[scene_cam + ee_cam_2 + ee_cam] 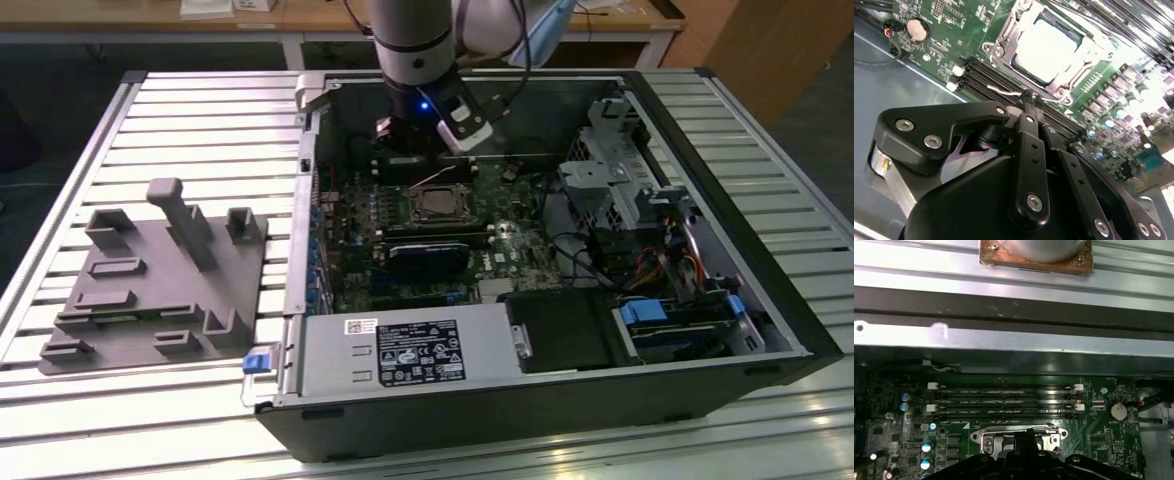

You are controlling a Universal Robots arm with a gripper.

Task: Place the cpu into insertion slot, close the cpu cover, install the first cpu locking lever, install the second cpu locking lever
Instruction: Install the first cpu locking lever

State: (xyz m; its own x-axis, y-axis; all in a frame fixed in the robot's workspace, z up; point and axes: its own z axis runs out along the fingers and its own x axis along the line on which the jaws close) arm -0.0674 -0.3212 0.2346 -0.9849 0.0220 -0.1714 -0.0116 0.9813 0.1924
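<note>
**Over the insertion slot: the lever step looks to be in hand**

Beside the insertion slot (438, 205), the hand (1030, 98) hangs low with its two thin fingers pressed together. They nip nothing between them. The cpu (1049, 45) already lies flat inside the slot, with its pale face showing. The cpu cover (1006, 37) looks to be down around it, like a frame round a picture. So I think the first two jobs are done and the work is now on a locking lever.

That locking lever (1001, 91) is a thin silver wire. It runs along the edge of the slot, on the side where the long black memory slots (1004, 400) lie. The fingertips sit right at this wire, touching it or just beside it; I cannot tell which. The cpu is near the hand, just past the wire.

I think this step calls for a small, steady push on the wire. A slip could knock the memory slots or the green board (954, 30).
</note>
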